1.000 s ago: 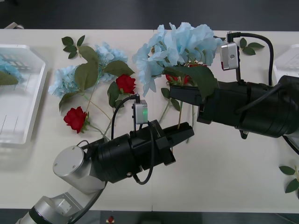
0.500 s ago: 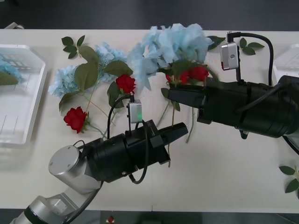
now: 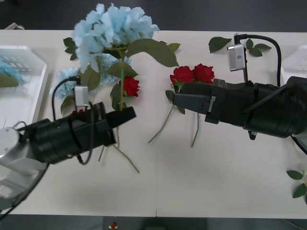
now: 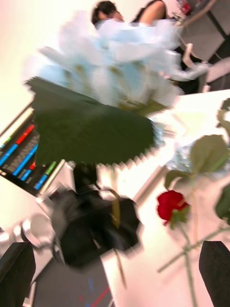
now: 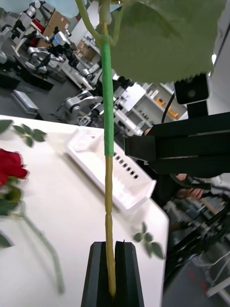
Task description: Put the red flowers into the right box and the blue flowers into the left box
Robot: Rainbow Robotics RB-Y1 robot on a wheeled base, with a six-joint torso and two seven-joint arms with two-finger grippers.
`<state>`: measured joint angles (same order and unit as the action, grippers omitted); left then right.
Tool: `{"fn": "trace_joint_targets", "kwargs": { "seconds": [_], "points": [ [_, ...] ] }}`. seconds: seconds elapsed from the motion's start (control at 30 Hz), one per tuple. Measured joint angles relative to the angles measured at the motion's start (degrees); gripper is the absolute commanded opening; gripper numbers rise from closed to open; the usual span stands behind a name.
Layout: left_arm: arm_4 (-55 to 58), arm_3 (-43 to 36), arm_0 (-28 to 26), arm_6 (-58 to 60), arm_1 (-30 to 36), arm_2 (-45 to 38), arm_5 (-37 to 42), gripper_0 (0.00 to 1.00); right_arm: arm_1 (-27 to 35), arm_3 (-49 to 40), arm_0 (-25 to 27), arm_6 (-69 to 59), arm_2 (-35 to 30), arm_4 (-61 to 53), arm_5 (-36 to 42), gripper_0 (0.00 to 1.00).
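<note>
over the left half of the bench (image 3: 225,182), the left gripper (image 5: 113,283) had its jaws clamped on the stem of a big blue flower cluster (image 3: 112,26), bloom held up off the surface toward the far edge. the right gripper (image 3: 180,99) hung near mid-bench with jaws apart and empty, just beside two red roses (image 3: 193,74) lying there. the left box (image 3: 21,103) sat at the bench's left edge with one blue bloom (image 3: 5,72) already in it. the right box (image 3: 293,62) showed as a sliver at the right edge; contents not readable. judged early-to-middle: another blue cluster (image 3: 64,79) and a third red rose (image 3: 130,86) lay loose on the bench, so most sorting remained.
</note>
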<state>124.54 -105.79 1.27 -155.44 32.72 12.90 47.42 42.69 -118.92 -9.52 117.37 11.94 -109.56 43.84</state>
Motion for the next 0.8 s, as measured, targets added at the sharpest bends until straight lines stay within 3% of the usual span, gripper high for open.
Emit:
{"fn": "trace_joint_targets", "kwargs": {
  "seconds": [0.13, 0.3, 0.47, 0.63, 0.8],
  "points": [
    [-0.1, 0.0, 0.0, 4.6, 5.6, -9.1, 4.0, 0.00, 3.4, 4.6, -3.7, -4.2, 1.2, 6.8, 2.2, 1.00],
    [-7.5, 0.0, -0.8, 27.0, 11.0, -19.6, 6.8, 0.00, 8.0, 10.1, -10.6, -18.5, 6.5, 14.6, 3.4, 1.00],
    [-18.7, 0.8, -4.5, 29.9, 15.1, -28.2, 6.8, 0.00, 10.8, 15.3, -17.2, -26.2, 13.6, 23.0, 3.5, 1.00],
    [-30.4, 3.6, -8.1, 41.2, 18.9, -34.4, 7.3, 0.00, 12.0, 21.2, -23.8, -38.7, 21.4, 32.0, 6.5, 1.00],
    [-41.7, 7.3, -9.8, 42.0, 20.1, -38.5, 6.5, 0.00, 12.0, 28.2, -31.3, -46.8, 29.2, 37.8, 8.4, 1.00]
  ]
}}
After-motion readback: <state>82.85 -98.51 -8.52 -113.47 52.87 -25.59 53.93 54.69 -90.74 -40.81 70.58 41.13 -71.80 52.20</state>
